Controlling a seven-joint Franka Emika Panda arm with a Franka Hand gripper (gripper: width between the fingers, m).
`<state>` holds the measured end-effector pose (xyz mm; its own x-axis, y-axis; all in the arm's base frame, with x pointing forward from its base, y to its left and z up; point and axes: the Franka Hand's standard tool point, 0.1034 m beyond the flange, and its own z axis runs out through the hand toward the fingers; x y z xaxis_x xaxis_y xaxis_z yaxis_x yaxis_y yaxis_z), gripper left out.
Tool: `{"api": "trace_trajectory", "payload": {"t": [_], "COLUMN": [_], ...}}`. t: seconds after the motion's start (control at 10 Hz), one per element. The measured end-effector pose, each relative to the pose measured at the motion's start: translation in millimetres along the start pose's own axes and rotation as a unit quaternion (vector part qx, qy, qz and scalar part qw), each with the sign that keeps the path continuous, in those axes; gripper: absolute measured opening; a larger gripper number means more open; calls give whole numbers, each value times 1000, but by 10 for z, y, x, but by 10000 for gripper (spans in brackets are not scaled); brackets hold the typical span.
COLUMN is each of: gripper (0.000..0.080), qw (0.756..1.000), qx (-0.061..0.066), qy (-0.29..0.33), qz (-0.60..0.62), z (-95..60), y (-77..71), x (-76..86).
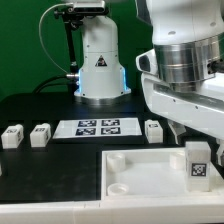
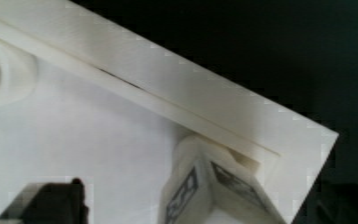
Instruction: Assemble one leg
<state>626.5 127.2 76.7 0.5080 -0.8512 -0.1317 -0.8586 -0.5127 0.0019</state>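
Note:
A leg [image 1: 197, 163], a small white block with a black-and-white tag, stands upright at the near right corner of the white tray [image 1: 140, 165]. My gripper [image 1: 192, 135] hangs right above it. In the wrist view the leg [image 2: 211, 185] shows two tagged faces near the tray's corner rim [image 2: 176, 90]. The gripper [image 2: 208, 208] straddles the leg. One dark finger [image 2: 51, 205] stands clearly apart from it, so the jaws are open. The other finger is hard to tell from the black table.
Three more legs lie on the black table: two at the exterior view's left [image 1: 12, 135] [image 1: 40, 133] and one near the middle [image 1: 153, 130]. The marker board [image 1: 97, 127] lies behind the tray. The robot base [image 1: 100, 65] stands at the back.

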Motion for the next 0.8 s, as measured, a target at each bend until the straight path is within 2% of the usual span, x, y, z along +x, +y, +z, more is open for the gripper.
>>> {"api": "trace_trajectory", "payload": {"t": [0.1, 0.2, 0.4, 0.6, 0.7, 0.8], "gripper": [649, 649, 649, 649, 649, 649], "qw": [995, 985, 959, 920, 912, 915], "qx": [-9, -16, -14, -14, -14, -13], "qy": [19, 28, 33, 37, 38, 38], "qz": [-96, -172, -282, -391, -409, -402], "z": [-28, -29, -18, 17, 24, 24], "y": [-77, -87, -92, -46, -30, -35], "x": [13, -1, 29, 108, 138, 128]}}
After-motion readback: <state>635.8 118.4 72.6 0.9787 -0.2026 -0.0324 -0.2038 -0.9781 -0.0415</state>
